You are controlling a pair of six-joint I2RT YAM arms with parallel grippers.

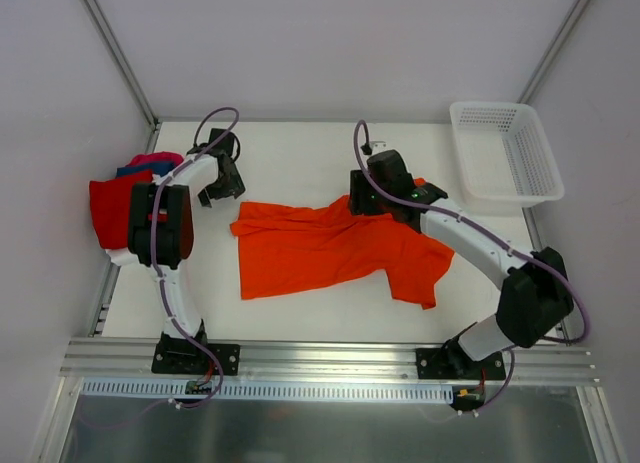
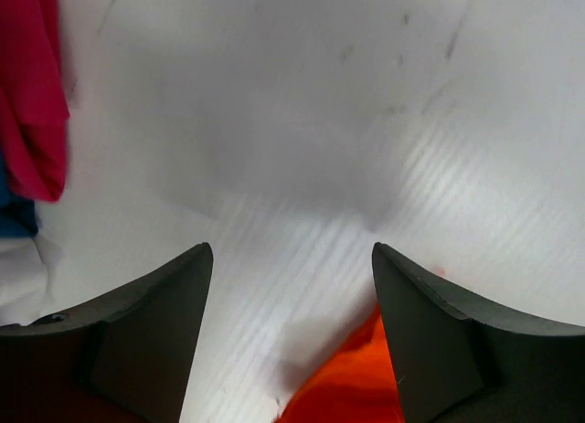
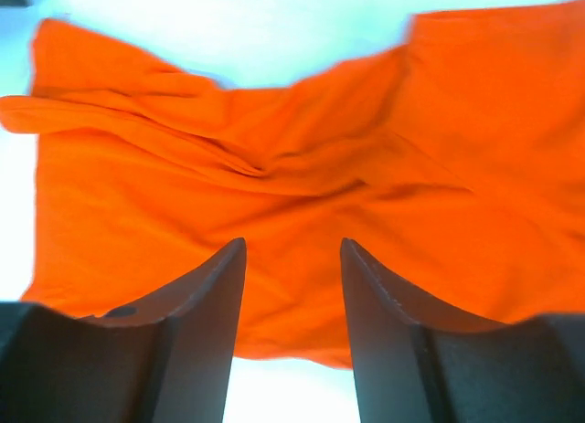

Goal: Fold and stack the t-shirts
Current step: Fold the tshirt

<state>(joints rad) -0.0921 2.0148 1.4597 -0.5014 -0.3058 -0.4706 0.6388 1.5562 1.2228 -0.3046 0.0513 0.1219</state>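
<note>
A bright orange t-shirt [image 1: 330,248] lies spread and wrinkled in the middle of the white table. My left gripper [image 1: 225,183] is open and empty just beyond the shirt's far left corner. In the left wrist view [image 2: 291,251] that orange corner [image 2: 352,382] shows by the right finger. My right gripper [image 1: 365,205] is open over the shirt's far edge. In the right wrist view [image 3: 293,245] the orange cloth [image 3: 274,140] fills the frame under its fingers. A pile with a red shirt [image 1: 112,211], a magenta one [image 1: 152,160] and a blue one [image 1: 140,169] lies at the left edge.
A white plastic mesh basket [image 1: 505,148] stands at the far right corner. The left wrist view shows magenta cloth [image 2: 32,103], blue cloth [image 2: 14,213] and white cloth [image 2: 23,277] at its left edge. Walls with metal rails enclose the table.
</note>
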